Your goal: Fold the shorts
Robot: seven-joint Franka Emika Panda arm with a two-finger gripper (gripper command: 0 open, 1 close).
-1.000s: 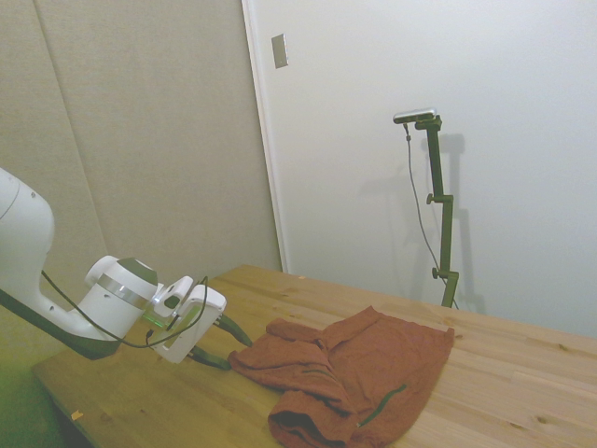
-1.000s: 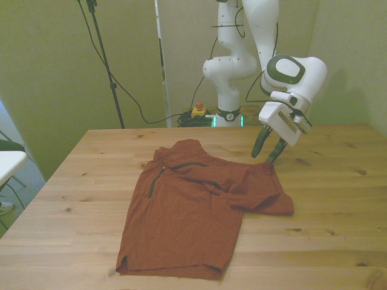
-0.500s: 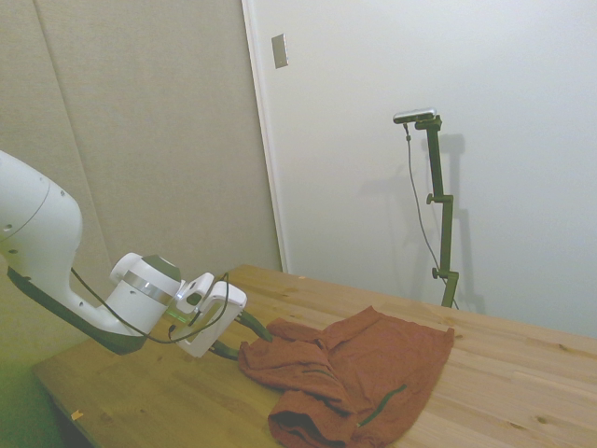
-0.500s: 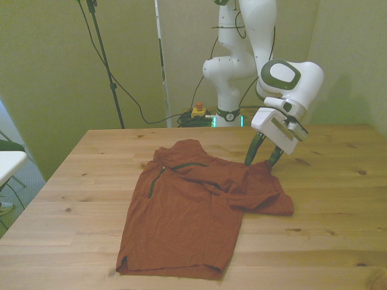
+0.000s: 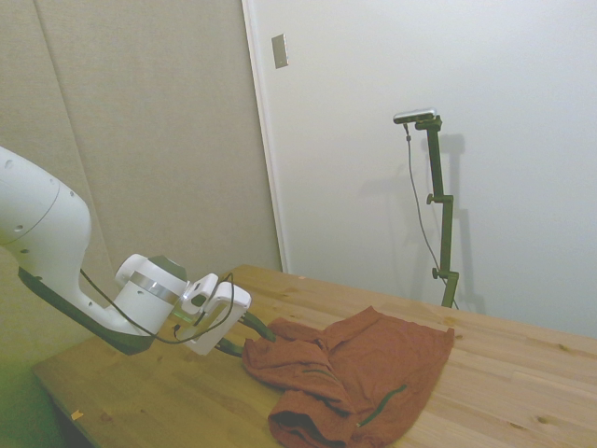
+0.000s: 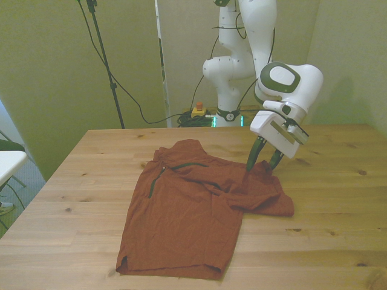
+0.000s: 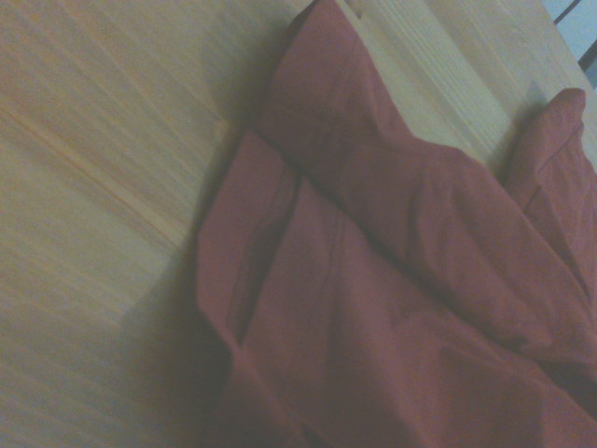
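We see the gripper [image 6: 261,165] with its two fingers apart, straddling the bunched far edge of the shorts [image 6: 193,208]. The shorts lie on the wooden table [image 6: 326,241], spreading away from the fingertips toward the front view's left. The arm slants down steeply, wrist tilted.

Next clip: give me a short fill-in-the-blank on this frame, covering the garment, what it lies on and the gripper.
1. The rust-orange shorts lie on a table made of ____.
2. The thin stripes along the shorts' seams are dark ____.
3. In the front view, the gripper is at the edge of the shorts on the front view's ____ side.
4. The gripper's two fingers straddle that edge, so the gripper is ____.

Missing words: wood; green; right; open
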